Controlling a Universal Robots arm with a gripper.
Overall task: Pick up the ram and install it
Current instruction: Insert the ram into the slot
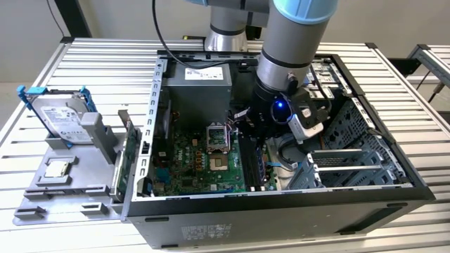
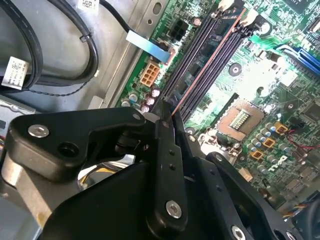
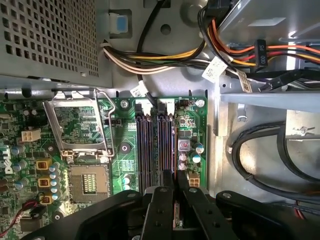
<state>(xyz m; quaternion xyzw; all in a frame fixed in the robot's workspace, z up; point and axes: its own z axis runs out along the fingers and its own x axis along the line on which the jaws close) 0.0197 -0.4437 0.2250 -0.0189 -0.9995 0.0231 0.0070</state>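
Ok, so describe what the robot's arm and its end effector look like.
The arm is a thick silver-grey tube with a pale blue joint cap and a black wrist section carrying a small blue light. A black cable hangs near it. The end effector is matte black, built of flat jointed links with silver screw heads, narrowing to two slim fingers.

Your arm (image 1: 285, 58) shows silver-grey tubes with a pale blue joint cap (image 1: 304, 8), and a black cable (image 1: 156, 26) hangs beside it. Look at the black wrist (image 1: 264, 115): a small blue light (image 1: 279, 105) glows there. In both wrist views your gripper (image 2: 165, 114) (image 3: 175, 176) is matte black linkage studded with bright silver screw heads (image 2: 38, 131)
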